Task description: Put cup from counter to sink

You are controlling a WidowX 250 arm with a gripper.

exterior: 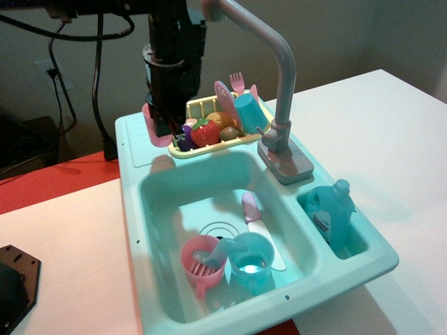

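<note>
The light-pink cup [154, 128] is held in my black gripper [165, 127], which is shut on it. The cup hangs a little above the light-teal counter [140, 153] at the back left of the toy unit, right beside the yellow rack, and casts a shadow on the ledge below. The arm hides much of the cup. The deep teal sink [159, 202] with its ringed drain [218, 228] lies in front of and below the gripper.
A yellow rack [209, 127] holds toy fruit, a blue cup and a pink fork. A grey faucet [279, 91] arches over the basin. A handled pink cup [202, 264], a blue cup [250, 260] and a toy knife [257, 227] lie in the sink. A blue bottle [330, 213] fills the side compartment.
</note>
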